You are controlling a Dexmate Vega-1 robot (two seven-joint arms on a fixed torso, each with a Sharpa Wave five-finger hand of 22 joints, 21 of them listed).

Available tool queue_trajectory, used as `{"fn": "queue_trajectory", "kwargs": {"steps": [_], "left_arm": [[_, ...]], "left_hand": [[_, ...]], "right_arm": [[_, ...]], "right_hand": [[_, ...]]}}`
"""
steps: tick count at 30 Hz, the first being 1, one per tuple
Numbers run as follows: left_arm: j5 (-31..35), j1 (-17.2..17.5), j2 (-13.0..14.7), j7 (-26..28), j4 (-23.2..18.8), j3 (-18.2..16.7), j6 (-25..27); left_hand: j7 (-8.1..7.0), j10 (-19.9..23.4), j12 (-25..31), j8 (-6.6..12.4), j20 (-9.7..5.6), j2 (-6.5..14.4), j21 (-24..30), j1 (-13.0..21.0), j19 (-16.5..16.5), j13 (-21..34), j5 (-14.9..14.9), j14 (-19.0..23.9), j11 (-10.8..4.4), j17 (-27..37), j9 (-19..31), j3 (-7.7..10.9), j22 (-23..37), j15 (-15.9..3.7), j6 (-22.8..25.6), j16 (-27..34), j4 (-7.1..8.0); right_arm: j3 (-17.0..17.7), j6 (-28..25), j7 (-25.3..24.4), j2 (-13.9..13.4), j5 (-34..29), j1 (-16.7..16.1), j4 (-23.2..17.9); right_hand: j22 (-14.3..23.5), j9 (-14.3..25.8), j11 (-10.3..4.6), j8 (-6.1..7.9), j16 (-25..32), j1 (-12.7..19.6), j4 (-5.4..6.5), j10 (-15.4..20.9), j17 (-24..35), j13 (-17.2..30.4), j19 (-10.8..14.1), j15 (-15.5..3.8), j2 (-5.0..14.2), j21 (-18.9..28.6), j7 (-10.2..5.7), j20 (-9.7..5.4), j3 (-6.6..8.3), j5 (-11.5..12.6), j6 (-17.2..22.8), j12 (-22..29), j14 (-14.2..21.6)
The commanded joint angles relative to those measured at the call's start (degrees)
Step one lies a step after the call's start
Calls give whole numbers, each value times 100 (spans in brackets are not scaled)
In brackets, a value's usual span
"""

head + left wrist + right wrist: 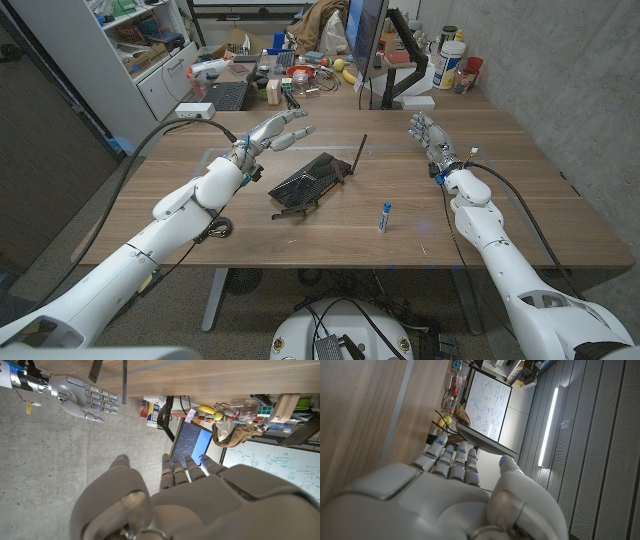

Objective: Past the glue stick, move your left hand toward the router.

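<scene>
On the wooden worktop, a black router lies at the middle, a glue stick to its right. The left robot hand hovers just beyond the router, fingers spread; the right robot hand is raised, empty.

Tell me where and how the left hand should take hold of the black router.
Probably by the router's flat body, across its narrow width, coming down from above. It lies flat on the table, and its thin antenna juts toward the far edge, too slender to grip. The left hand hovers open just beyond it.
</scene>
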Motion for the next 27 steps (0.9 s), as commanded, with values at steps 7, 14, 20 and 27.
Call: {"fn": "queue_trajectory", "kwargs": {"steps": [7, 14, 20, 27], "left_arm": [[65, -108, 32, -188, 131, 218, 125], [134, -137, 50, -249, 177, 304, 264], [251, -173, 79, -264, 197, 390, 359], [334, -211, 103, -297, 201, 458, 452]], "left_hand": [[-39, 66, -5, -15, 54, -12, 29, 61, -32, 21, -20, 46, -45, 16, 23, -11, 12, -127, 49, 17, -30], [-55, 69, -9, -33, 77, -69, 30, 43, -30, 22, -31, 38, -28, 17, 23, -50, 12, -125, 31, 11, -32], [-55, 57, -20, -45, 129, -162, 35, 1, -13, 24, -43, 34, -16, 21, 24, -117, 13, -113, 31, 8, -28], [-62, 61, -21, -56, 146, -228, 35, -34, -12, 25, -49, 34, -18, 23, 24, -166, 13, -84, 20, 9, -23]], "right_arm": [[17, 70, 157, 3, 33, 158, 256], [26, 65, 201, 12, 24, 199, 327], [30, 75, 235, 28, 6, 252, 408], [33, 99, 271, 58, -22, 322, 514]], "right_hand": [[17, 35, -15, -26, -19, -35, -46, 49, 14, 33, 63, -11, -17, -32, -10, -1, 14, 42, 25, -17, 60], [17, 35, -10, -27, -19, -38, -49, 48, 14, 33, 65, -8, -19, -44, -11, 6, 14, 42, 26, -19, 64], [18, 35, -7, -29, -22, -38, -54, 43, 13, 34, 65, -8, -19, -58, -9, 13, 15, 43, 24, -24, 63], [19, 35, -15, -30, -24, -44, -53, 51, 14, 34, 67, -5, -16, -73, -10, 15, 14, 42, 24, -22, 62]]}}
